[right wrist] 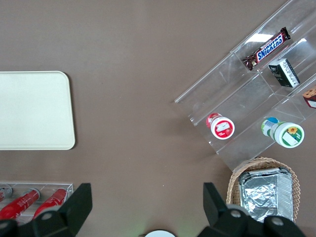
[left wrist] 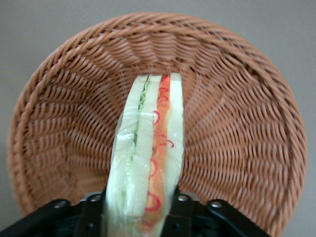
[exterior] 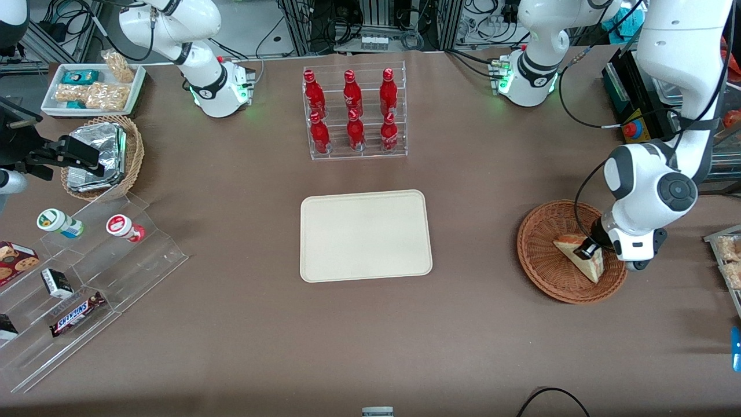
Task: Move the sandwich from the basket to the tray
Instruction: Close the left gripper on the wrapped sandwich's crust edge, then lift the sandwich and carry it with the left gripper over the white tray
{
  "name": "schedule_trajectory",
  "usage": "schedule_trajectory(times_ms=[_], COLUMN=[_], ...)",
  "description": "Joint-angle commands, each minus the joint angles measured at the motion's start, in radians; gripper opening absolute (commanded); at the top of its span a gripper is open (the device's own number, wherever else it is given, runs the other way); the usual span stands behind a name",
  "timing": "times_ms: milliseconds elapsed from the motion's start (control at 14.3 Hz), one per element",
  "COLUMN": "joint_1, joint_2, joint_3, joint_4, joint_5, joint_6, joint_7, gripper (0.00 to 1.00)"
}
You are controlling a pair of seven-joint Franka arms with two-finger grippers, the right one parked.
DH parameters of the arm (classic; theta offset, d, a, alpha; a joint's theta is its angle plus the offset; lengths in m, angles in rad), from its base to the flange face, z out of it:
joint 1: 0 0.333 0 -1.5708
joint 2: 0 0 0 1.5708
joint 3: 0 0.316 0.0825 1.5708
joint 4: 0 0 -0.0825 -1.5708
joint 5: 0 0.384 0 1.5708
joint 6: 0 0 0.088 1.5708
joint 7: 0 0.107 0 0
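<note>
In the front view, the left arm's two-finger gripper point(exterior: 589, 249) is lowered into the wide, shallow basket of reddish-brown woven wicker point(exterior: 544, 269), toward the working arm's end of the table. Directly at the gripper, the small triangular sandwich of pale bread point(exterior: 584, 258) is seen lying inside the basket, with its pointed end reaching from the gripper toward the basket's middle. The dark fingertips are set against the sandwich's upper edge. Well apart from the gripper, toward the table's middle, the flat cream-beige rectangular tray with rounded corners point(exterior: 366, 236) is laid on the brown table point(exterior: 474, 324). Farther from the front camera than the tray, a clear acrylic rack of six red bottles point(exterior: 354, 113) is placed.

In the left wrist view, the sandwich point(left wrist: 148, 153) is shown standing on edge between the two black fingers point(left wrist: 94, 210) of the gripper point(left wrist: 140, 217), which are closed narrowly on its bread faces. The red, orange and green filling layers are turned toward the camera. The wicker basket point(left wrist: 237, 128) is spread all around and beneath the gripped wedge.

In the right wrist view, the cream tray point(right wrist: 34, 111) is seen bare on the brown table point(right wrist: 138, 59), and a clear stepped display stand point(right wrist: 256, 94) with a chocolate bar and small cups is set near a smaller tan basket of foil packs point(right wrist: 261, 190).
</note>
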Motion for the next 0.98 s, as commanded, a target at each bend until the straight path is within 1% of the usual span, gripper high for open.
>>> schedule_trajectory(times_ms=[0,140,279,349,488,628,767,907], joint_1=[-0.049,-0.112,-0.166,-0.212,-0.308,-0.41,-0.509,-0.585], joint_2=[-0.046,-0.045,-0.045,-0.042,-0.016,0.044,0.127,0.205], joint_3=[0.0,-0.003,-0.009,-0.028,-0.035,-0.035,-0.035,-0.035], joint_4=[0.101,0.16,0.178,0.187,0.209,0.273,0.376,0.468], joint_5=[0.01,0.01,-0.004,-0.009,-0.007,-0.007,-0.007,-0.009], joint_6=[-0.204,-0.289,-0.306,-0.304,-0.297,-0.295,-0.295,-0.292], joint_7=[0.085,0.201,0.35,0.344,0.28,0.185,0.06,-0.03], gripper=[0.01,0.03,0.05,0.05,0.04,0.03,0.01,0.01])
